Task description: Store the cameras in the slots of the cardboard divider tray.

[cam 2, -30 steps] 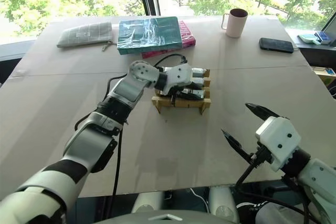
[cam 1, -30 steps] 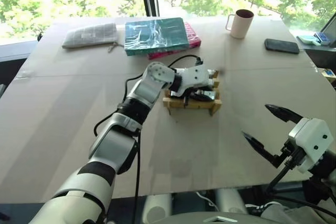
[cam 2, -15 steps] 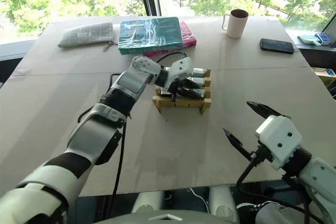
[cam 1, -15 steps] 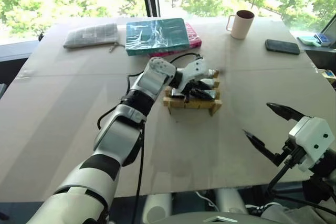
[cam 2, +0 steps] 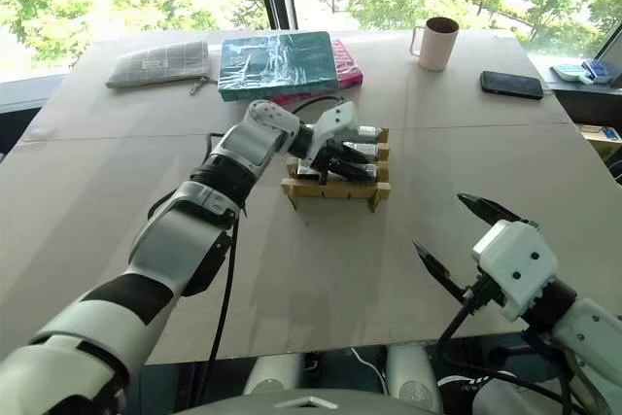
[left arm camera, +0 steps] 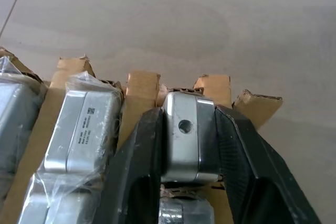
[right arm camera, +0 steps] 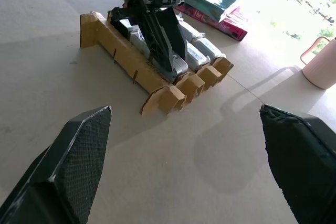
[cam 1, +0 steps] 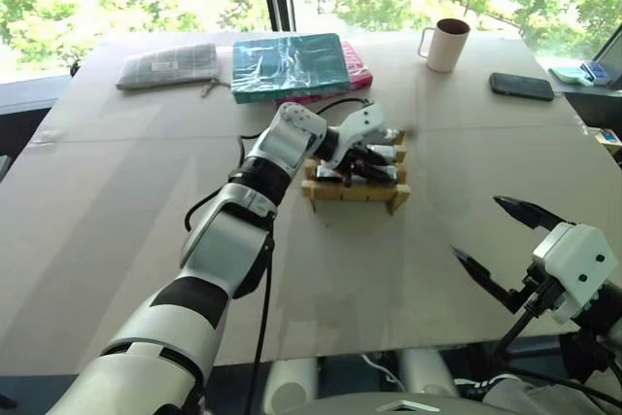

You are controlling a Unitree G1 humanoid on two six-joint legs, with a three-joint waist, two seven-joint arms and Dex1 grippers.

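Since a second ago the left gripper has rolled at the wrist over the tray without shifting place. Its two black fingers flank a silver camera standing in a slot, one finger along each side; whether they press it or have just let go, I cannot tell. Right beside that camera, in the next slot, sits a second camera in clear wrap, and a third shows at the edge beyond it. Tan divider tabs rise just past the fingertips. The tray lies mid-table, under the left wrist.

Well apart from it, at the near edge of the table, the right gripper hangs with its fingers spread wide and nothing between them, pointed toward the tray.

Beyond the tray, past the left gripper, lies a teal book on a pink one, with a grey pouch beside them. A mug and a phone rest far across from the right gripper.
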